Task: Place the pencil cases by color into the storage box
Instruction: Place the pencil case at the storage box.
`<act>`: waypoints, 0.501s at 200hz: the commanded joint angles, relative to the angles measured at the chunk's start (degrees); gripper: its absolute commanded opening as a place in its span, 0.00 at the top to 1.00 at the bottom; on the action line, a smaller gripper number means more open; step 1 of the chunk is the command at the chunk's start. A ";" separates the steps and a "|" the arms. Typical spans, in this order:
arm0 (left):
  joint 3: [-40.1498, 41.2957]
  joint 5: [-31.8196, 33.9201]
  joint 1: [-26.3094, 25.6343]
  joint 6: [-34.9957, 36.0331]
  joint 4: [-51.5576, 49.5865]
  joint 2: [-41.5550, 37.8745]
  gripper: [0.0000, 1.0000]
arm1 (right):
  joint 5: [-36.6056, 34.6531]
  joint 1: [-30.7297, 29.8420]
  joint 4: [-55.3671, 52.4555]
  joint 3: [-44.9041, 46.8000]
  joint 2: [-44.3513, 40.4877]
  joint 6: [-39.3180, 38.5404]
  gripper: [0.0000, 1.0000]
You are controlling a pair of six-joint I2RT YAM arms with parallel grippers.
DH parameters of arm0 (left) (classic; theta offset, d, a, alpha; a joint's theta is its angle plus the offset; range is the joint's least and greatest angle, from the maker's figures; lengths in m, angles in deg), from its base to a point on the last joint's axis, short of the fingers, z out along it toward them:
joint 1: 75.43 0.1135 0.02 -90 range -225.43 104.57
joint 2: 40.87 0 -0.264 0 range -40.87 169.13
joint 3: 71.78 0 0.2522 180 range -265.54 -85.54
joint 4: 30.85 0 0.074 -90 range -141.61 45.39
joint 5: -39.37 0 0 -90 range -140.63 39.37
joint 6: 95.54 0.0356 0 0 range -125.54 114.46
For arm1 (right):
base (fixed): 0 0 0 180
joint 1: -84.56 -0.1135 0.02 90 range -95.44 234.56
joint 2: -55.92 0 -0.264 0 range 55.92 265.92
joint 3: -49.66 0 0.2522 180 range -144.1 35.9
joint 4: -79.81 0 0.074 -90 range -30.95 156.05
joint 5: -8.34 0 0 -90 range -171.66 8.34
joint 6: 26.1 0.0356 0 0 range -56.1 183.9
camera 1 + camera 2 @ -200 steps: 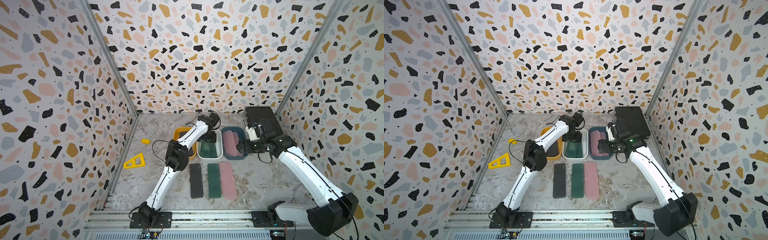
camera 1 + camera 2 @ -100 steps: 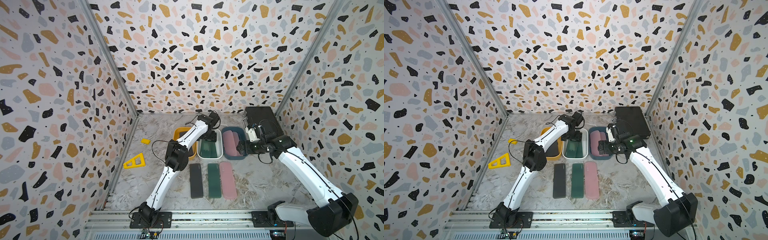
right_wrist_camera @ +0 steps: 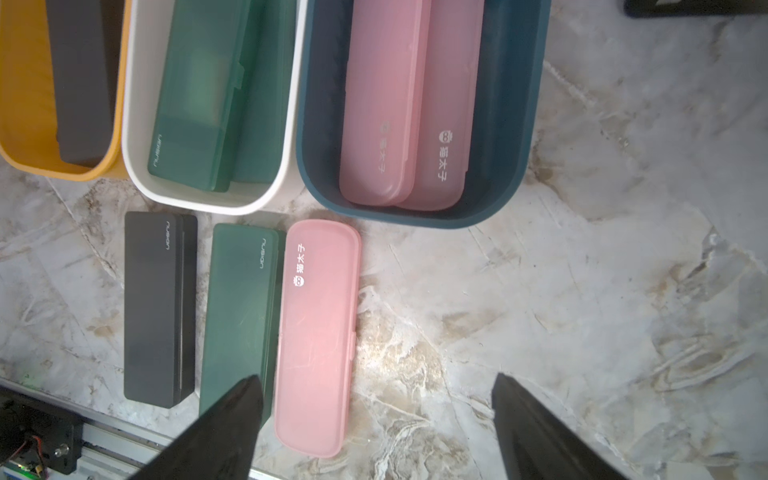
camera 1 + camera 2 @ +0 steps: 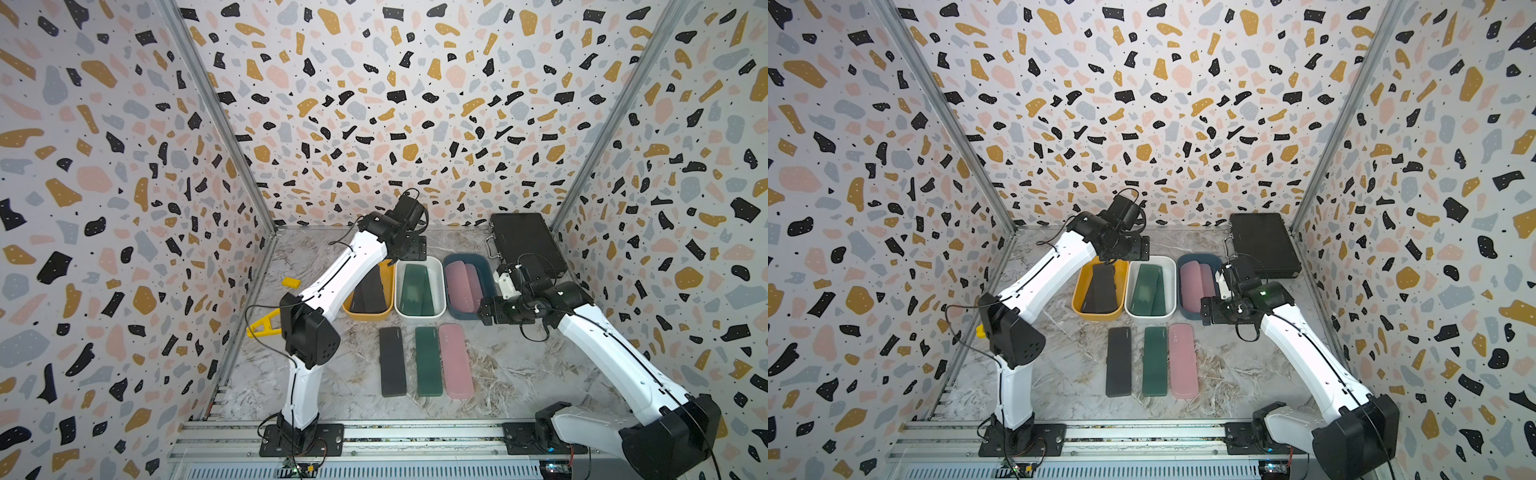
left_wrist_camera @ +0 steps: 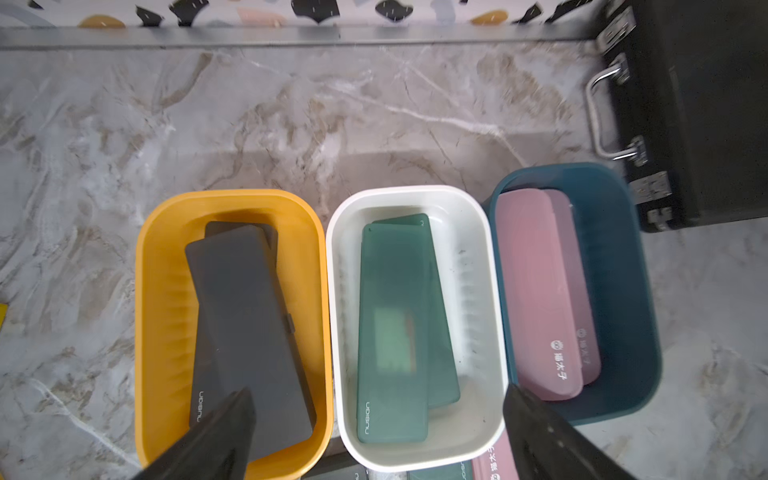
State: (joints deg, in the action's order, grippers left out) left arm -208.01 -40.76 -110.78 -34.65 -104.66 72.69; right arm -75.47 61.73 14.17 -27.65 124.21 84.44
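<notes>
Left gripper (image 5: 377,397) hangs over the far end of the bin row, jaws spread wide, nothing between them. One fingertip shows above the two black cases (image 5: 245,324) in the yellow bin (image 5: 145,316), the other above the seam between the white bin (image 5: 334,291) and the blue bin (image 5: 648,311). The black pair is stacked, the upper one skewed. Two green cases (image 5: 395,324) overlap in the white bin, and two pink cases (image 5: 532,291) overlap in the blue bin. Right gripper (image 3: 376,378) sits just beside the blue bin's near right corner in both top views, jaws also wide and empty. Three cases lie flat on the marble table (image 4: 519,374) in a row just in front of the bins: loose black case (image 3: 153,307), loose green case (image 3: 237,316), loose pink case (image 3: 320,332). Green and pink touch along their long sides, and black lies apart from green by a narrow gap. In the right wrist view one fingertip overlaps the loose green case's end and the loose pink case lies close inside that same finger; the top views show the gripper off to that case's right, clear of it. Black briefcase (image 4: 528,245) lies at the far right corner. Yellow triangle (image 4: 264,326) and small yellow block (image 4: 291,283) lie by the left wall.
</notes>
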 commanded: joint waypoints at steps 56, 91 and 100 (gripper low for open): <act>18.99 2.61 0.11 -2.29 3.80 -16.18 0.03 | -0.63 -3.93 -1.40 4.87 -0.97 3.43 0.09; 27.02 2.34 0.11 -4.28 3.54 -22.69 0.03 | -2.02 -8.19 0.00 6.87 1.29 5.80 0.09; 28.99 2.16 0.11 -4.86 3.54 -24.17 0.03 | -2.43 -9.07 0.30 7.27 1.74 6.32 0.08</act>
State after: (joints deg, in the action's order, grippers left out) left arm -182.73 -39.25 -110.78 -37.27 -101.93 52.86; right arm -76.16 54.65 14.30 -21.48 125.17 88.28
